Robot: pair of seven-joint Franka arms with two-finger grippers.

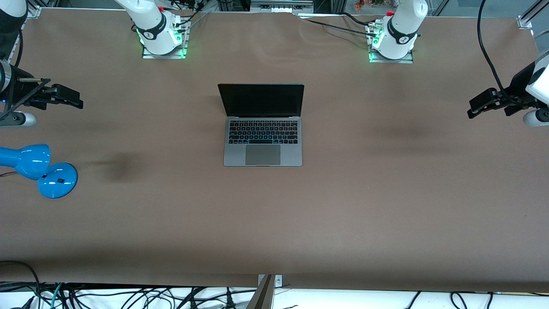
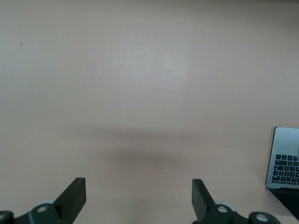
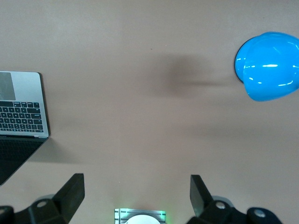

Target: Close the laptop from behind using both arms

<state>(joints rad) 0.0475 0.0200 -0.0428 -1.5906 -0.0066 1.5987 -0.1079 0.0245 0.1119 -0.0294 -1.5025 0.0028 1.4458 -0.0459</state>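
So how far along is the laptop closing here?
Nothing is done yet: the slim grey metal laptop stands open, its black screen upright. The left gripper and right gripper hang open, empty, over the table's ends. Reaching the lid and pushing it down remain.

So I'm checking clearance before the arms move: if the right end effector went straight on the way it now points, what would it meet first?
Probably bare table: the right end effector, open, points down at it, between the laptop and the blue lamp, touching neither.

We've got the laptop (image 1: 262, 126) mid-table with its lid up, the desk lamp (image 1: 39, 168) nearer the front camera at the right arm's end, both grippers hanging over the table's ends.
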